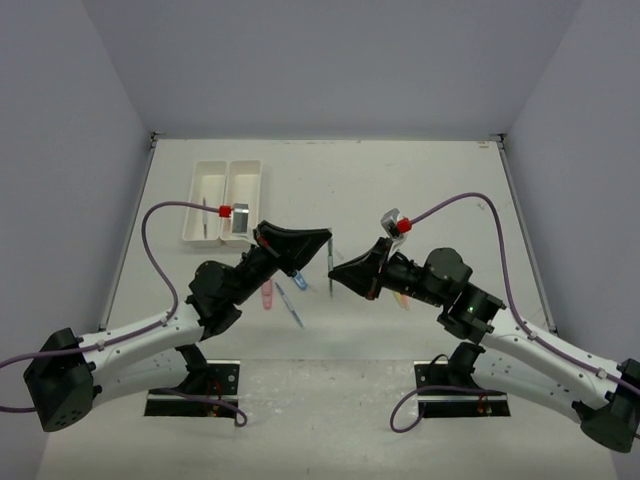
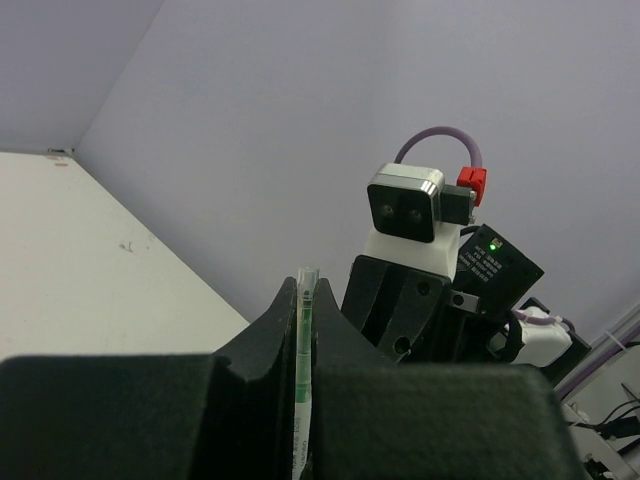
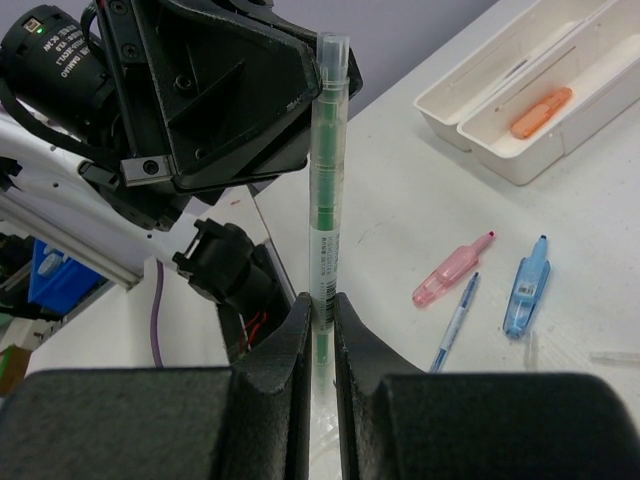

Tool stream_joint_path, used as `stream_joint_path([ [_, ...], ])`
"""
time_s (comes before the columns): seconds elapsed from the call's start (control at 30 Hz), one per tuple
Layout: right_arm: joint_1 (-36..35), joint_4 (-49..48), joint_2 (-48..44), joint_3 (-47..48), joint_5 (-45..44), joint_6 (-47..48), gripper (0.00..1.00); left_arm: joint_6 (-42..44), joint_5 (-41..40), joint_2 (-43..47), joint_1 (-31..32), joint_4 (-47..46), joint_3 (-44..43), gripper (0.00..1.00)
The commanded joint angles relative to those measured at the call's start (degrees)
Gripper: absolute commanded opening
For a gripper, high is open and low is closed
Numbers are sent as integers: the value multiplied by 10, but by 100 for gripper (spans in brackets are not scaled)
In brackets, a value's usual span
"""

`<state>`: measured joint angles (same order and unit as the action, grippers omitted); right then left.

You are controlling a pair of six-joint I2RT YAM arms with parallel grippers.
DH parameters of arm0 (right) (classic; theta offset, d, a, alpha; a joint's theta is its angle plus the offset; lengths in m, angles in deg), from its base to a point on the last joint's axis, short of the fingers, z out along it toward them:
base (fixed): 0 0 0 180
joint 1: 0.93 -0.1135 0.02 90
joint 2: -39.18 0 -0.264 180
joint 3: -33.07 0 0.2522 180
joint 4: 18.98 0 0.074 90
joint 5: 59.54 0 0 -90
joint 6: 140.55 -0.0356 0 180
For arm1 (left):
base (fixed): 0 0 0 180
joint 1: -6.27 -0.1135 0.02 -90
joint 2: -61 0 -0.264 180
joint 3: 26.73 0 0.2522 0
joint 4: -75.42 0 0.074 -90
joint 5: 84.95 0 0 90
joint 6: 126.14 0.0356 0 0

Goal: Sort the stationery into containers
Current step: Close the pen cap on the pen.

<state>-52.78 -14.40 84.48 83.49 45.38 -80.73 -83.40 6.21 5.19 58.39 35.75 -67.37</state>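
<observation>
Pinching opposite ends of the slim clear-barrelled green pen (image 3: 325, 200), upright above the desk (image 1: 430, 185), the left fingers (image 2: 262, 332) and right fingers (image 3: 290, 342) both clamp it, likely a handover toward the joined white plastic trays (image 3: 440, 118).

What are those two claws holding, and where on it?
One clear green pen, shared between them: the right gripper pinches it near one end, the left gripper near the other.

Clear green-cored pen (image 3: 328, 180) upright, aloft; pink piece (image 3: 452, 272), blue piece (image 3: 526, 287) lying flat; orange piece (image 3: 540, 112) in tray (image 3: 580, 125).
</observation>
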Motion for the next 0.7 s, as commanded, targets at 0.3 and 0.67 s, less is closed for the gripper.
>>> stream_joint_path([
  [0.3, 1, -80, -3, 43, -7, 19, 0, 38, 29, 9, 6, 116, -31, 33],
  [0.67, 1, -70, 36, 57, 40, 25, 36, 59, 117, 26, 6, 81, -47, 0],
])
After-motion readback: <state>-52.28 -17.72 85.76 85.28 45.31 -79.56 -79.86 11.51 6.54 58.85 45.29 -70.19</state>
